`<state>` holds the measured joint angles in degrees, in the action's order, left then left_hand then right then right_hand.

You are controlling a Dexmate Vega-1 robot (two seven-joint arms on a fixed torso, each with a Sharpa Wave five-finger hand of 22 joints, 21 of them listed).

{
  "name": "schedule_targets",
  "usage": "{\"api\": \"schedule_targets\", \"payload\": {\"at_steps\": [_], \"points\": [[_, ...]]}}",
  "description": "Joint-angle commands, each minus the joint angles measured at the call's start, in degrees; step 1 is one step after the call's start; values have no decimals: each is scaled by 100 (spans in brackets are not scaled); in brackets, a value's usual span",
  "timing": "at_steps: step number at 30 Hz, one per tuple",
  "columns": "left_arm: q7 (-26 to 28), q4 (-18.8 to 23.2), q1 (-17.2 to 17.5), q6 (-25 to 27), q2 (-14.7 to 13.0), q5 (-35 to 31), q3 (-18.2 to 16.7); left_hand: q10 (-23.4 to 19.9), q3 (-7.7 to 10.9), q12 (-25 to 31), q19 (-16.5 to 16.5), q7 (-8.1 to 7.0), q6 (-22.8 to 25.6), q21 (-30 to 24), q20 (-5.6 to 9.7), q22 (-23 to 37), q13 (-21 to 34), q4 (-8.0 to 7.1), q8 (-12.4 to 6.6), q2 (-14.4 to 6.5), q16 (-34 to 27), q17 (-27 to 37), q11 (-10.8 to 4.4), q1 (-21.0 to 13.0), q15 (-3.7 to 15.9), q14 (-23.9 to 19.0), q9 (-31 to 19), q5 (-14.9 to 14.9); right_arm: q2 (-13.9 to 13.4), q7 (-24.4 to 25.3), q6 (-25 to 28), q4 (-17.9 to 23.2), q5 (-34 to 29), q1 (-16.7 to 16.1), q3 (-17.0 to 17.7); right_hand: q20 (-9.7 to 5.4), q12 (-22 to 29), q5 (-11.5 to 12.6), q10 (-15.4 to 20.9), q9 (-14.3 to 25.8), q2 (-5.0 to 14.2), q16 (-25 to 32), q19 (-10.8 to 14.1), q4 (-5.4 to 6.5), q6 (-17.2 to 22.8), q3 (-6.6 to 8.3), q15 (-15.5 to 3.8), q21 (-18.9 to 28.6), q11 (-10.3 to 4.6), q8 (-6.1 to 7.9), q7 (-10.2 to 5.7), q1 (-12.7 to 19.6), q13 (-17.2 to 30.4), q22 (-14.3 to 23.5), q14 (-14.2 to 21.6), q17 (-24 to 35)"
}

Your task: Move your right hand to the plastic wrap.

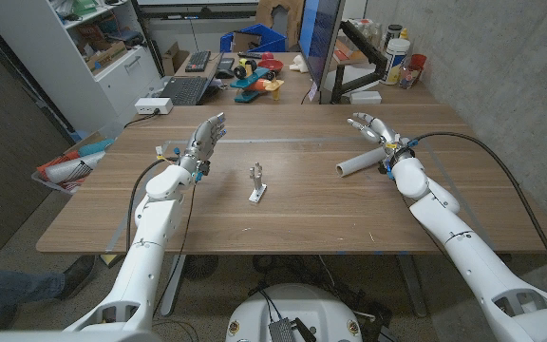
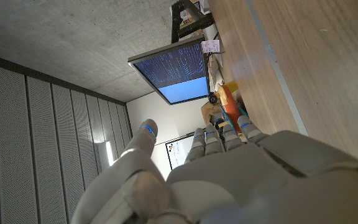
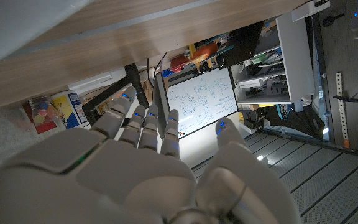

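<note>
right robot hand (image 1: 372, 128): fingers spread, empty, raised well above the level of plastic wrap roll (image 1: 361, 161)
left robot hand (image 1: 204, 136): fingers spread, empty, raised over counter (image 1: 292, 214)

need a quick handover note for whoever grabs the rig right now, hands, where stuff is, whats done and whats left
Left hand: open, holding nothing, fingers apart, raised over the left part of the wooden table.
Right hand: open, holding nothing, over the right part of the table.
Plastic wrap: a pale roll lying on its side on the table, well below the raised right wrist.
Small metal piece: mid-table, apart from both hands.
Done: right hand is raised on the roll's side of the table.
Left: bring the right hand's fingers onto the roll; they currently are well above its level.
</note>
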<state>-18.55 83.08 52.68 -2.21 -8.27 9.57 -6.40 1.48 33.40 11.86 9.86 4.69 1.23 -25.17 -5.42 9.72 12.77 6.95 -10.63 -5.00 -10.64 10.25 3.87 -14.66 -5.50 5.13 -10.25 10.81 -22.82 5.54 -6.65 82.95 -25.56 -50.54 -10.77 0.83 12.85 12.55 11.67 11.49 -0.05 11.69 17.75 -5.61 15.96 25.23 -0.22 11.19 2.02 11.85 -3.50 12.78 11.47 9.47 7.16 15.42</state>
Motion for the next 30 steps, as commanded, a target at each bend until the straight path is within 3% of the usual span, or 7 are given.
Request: {"api": "schedule_targets", "payload": {"at_steps": [1, 14, 30], "points": [[15, 2, 8, -16, 0, 21, -24, 15, 13, 39, 71, -4, 21, 31, -18, 29, 9, 28, -14, -14, -18, 18, 52, 12, -24, 5, -16, 23, -129, 88, 213, 105, -331, -13, -139, 17, -9, 59, 25, -4, 37, 4, -7, -16, 20, 13, -31, -9, -28, -17, -24, -18, 16, 32, 27, -2], [44, 80, 49, -3, -4, 27, -38, 15, 10, 43, 66, -15, 40, 63, -17, 30, -2, 33, -20, -19, -21, 17, 88, 19, -35, 4, -16, 24, -230, 221, 456, 156, -720, -10, -306, 14, -4, 72, 79, -4, 38, 22, -2, -18, 43, 10, -56, -10, -82, -10, -63, -37, 17, 32, 66, -23], [59, 152, 105, 39, -18, 14, -26, 13, 7, 49, 53, -17, 91, 98, -21, 31, -14, 38, -35, -25, -23, 17, 79, 28, -36, 4, -16, 24, -347, 265, 778, 238, -1088, -35, -472, 79, -17, 92, 107, -3, 47, 44, 0, -27, 42, 12, 66, -13, -175, -14, -107, -53, 20, 34, 128, -57]]}}
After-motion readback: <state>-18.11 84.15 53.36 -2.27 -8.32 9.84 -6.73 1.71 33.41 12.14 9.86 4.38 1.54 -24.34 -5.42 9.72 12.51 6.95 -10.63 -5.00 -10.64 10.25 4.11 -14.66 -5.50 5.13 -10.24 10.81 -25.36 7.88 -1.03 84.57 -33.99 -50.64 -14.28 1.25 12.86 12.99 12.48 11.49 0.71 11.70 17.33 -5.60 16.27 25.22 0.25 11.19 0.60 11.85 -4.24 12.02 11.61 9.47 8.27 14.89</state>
